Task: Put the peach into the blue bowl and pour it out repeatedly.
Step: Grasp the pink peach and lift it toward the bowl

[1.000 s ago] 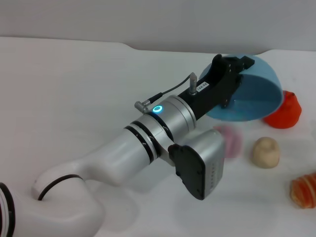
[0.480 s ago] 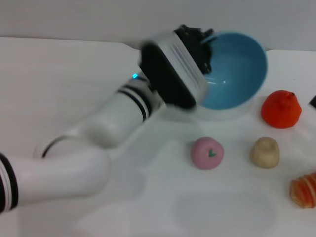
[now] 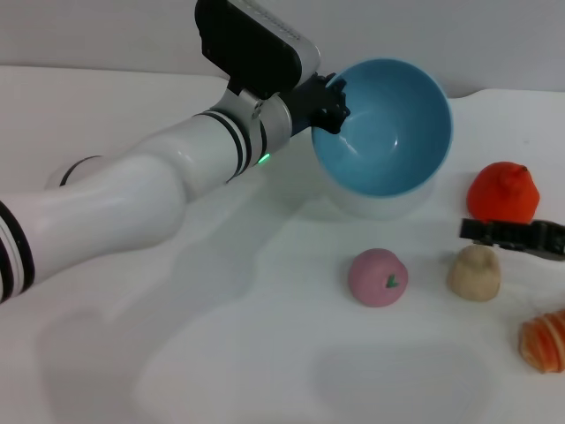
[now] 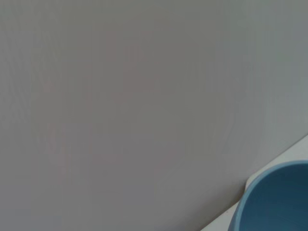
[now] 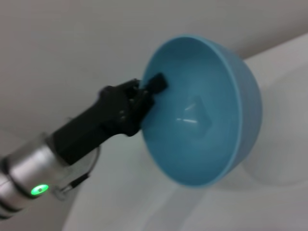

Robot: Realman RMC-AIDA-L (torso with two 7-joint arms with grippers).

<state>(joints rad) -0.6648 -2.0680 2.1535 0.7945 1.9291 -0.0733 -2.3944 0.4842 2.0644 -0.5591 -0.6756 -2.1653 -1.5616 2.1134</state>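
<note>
1. Across the whole scene a white tabletop (image 3: 159,353) is spread, bounded at the far side by a plain grey wall (image 3: 106,31).
2. Reaching in from the left, the left arm (image 3: 132,203) is shown; its left gripper (image 3: 328,99) is clamped on the far-left rim of the blue bowl (image 3: 388,132), one finger inside and one outside.
3. The blue bowl is held raised above the table and tipped, its empty interior turned toward the head camera; only a segment of its rim (image 4: 274,202) is caught in the left wrist view.
4. Beyond the bowl's right side an orange-red pointed fruit (image 3: 503,192) is seen.
5. On the table in front of the bowl the peach (image 3: 378,276) is lying, apart from it, with a beige lump (image 3: 475,272) just to its right.
6. At the right edge the right gripper (image 3: 516,235) is seen as a dark bar above the lump; its opening cannot be judged.
7. A striped orange item (image 3: 543,340) is cut off by the frame.
</note>
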